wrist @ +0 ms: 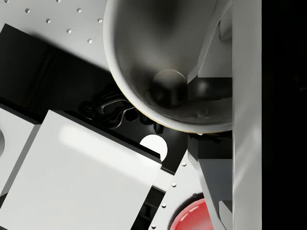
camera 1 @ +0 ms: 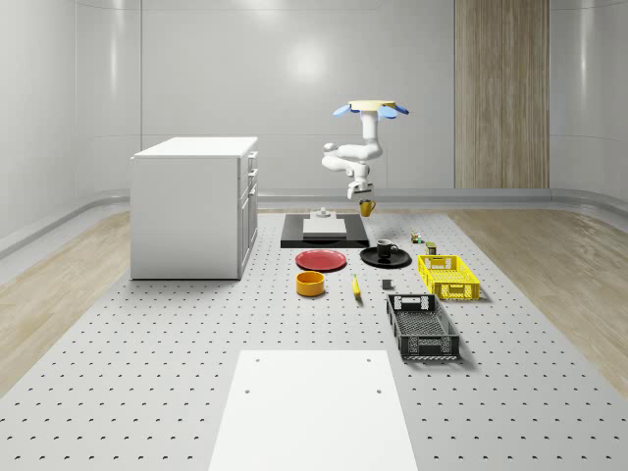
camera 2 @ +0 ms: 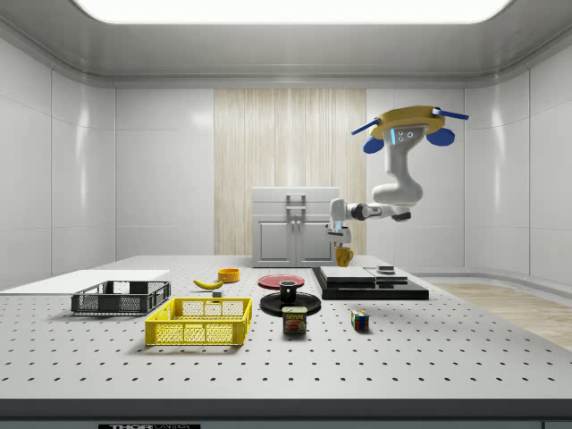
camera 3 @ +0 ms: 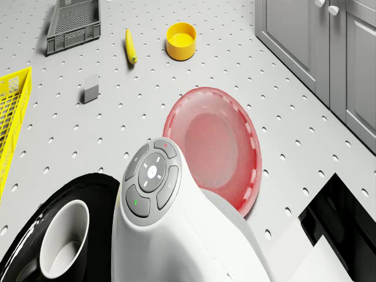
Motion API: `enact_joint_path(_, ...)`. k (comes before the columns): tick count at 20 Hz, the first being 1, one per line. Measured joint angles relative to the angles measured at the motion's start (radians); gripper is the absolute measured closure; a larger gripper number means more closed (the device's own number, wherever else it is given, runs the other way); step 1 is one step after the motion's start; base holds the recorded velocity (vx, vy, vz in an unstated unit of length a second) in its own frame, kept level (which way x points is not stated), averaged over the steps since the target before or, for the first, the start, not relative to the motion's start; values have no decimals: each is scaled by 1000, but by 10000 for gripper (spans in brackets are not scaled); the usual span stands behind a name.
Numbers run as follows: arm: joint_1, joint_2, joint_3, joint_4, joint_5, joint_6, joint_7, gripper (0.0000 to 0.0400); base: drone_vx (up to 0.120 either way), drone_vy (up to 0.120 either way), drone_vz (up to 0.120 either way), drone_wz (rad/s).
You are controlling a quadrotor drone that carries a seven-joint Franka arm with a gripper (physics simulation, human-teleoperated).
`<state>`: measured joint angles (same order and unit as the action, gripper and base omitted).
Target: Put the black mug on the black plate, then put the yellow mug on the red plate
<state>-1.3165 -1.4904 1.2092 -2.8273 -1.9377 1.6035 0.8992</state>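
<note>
Yellow mug (camera 1: pixel 367 207) is pinched by gripper (camera 1: pixel 361 192) (drone hovering above); red plate (camera 1: pixel 322 260) lies nearer the whole-scene camera, lower.

Whole-scene view: stands off from me, high, facing my table (camera 1: pixel 147 373) lengthwise.
Side view: low, level, at the table's edge.
Drone view: from my body, looking down.
Wrist view: along my gripper, very near.
Shared: red plate (camera 1: pixel 321 260).
</note>
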Motion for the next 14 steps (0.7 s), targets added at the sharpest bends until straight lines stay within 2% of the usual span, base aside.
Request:
enact_joint_path(4, -2, -5, 1, 0, 2, 4, 1, 300, 120, -100, 0, 0)
enact_joint_path(11, -5, -12, 2, 1, 5, 11, 3, 300, 120, 0, 0, 0)
enact_joint_path(14, -6, -15, 2, 1, 6, 14, 4, 300, 120, -120, 0, 0)
